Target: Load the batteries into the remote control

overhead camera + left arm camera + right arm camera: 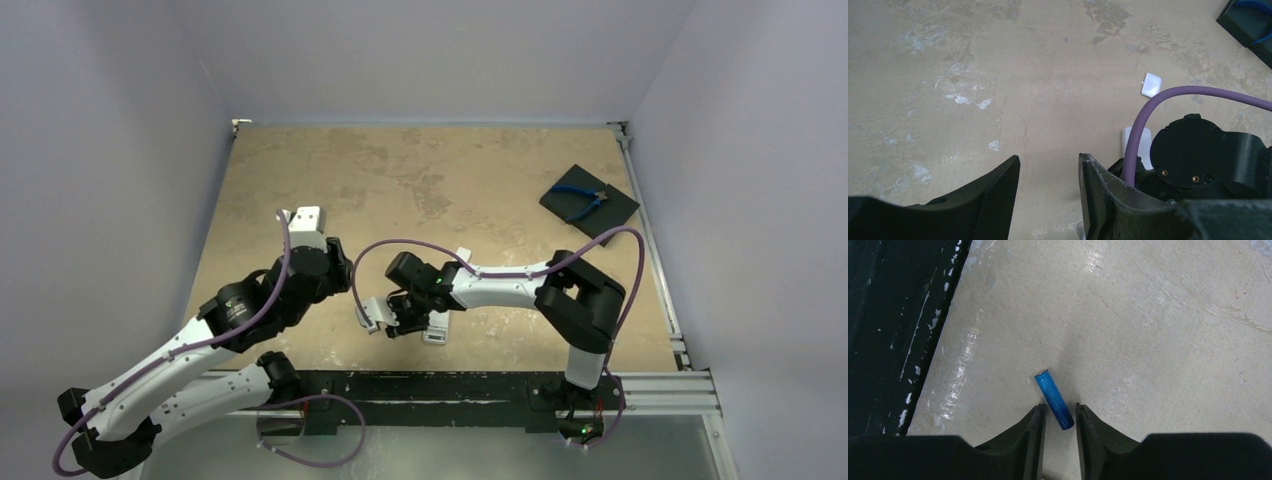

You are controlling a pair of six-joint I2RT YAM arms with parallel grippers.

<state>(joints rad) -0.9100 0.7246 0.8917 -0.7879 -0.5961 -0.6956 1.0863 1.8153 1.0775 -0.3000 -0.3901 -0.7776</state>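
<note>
Blue battery (1053, 400) flanked by right fingers (1034, 440).
Laid nearly along them, it is not yet clamped; left fingers (998, 200) are likewise parted, empty.

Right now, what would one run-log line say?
right gripper: astride blue battery, not clamped | battery: lying on table | left gripper: open, empty

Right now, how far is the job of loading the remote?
Early. Nothing looks loaded: the blue battery lies on the table, the right claw open around it, not yet gripping. The left claw is open and empty. Remaining: lift it, put it into the remote, then the second battery, which I cannot see.
</note>
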